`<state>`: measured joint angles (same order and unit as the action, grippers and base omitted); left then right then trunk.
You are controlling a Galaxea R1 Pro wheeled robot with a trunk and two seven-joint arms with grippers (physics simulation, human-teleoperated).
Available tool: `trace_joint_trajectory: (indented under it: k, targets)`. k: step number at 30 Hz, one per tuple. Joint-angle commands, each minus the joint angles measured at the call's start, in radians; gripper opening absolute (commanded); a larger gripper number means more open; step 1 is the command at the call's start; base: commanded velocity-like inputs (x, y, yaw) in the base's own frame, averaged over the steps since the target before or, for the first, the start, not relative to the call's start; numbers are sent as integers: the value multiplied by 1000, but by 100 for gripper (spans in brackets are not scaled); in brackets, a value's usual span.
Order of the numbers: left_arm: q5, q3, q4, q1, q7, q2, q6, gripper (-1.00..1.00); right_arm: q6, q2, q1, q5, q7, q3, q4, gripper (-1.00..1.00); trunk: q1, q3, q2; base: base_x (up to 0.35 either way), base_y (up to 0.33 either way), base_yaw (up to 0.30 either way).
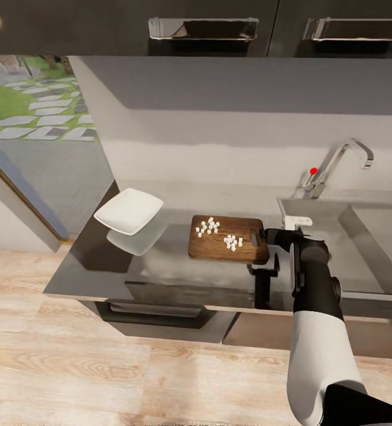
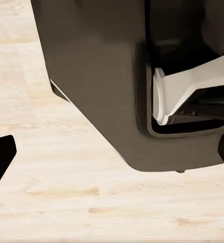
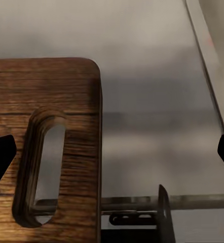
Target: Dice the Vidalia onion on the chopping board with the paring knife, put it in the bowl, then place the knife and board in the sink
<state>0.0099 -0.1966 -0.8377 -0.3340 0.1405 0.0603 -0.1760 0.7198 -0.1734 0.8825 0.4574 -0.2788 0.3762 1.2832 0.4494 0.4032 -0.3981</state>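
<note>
While the right hand (image 1: 265,236) hovers open at the chopping board's (image 1: 228,238) slotted end, diced onion (image 1: 219,232) lies on it; the bowl (image 1: 129,210) on the table (image 1: 101,266) looks empty. Left hand's open and empty.

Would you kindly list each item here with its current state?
Chopping board: flat on the countertop, carrying diced onion.
Diced onion: two small clusters, not yet in the bowl.
Bowl: empty.
Sink: tap not running.
Right gripper: jaws open, above the board's slot end.
</note>
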Motion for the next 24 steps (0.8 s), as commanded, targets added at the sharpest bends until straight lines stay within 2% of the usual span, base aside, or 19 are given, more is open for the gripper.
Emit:
trace_joint_trajectory:
  k: [1, 24]
  targets:
    - [1, -3, -2, 0, 6, -1, -7, 100, 3, -1, 1, 10, -10, 3, 1, 100, 1, 3, -2, 2, 0, 0]
    - [1, -3, 26, 0, 5, 0, -7, 100, 3, -1, 1, 9, -10, 3, -5, 100, 1, 32, -2, 14, -4, 0]
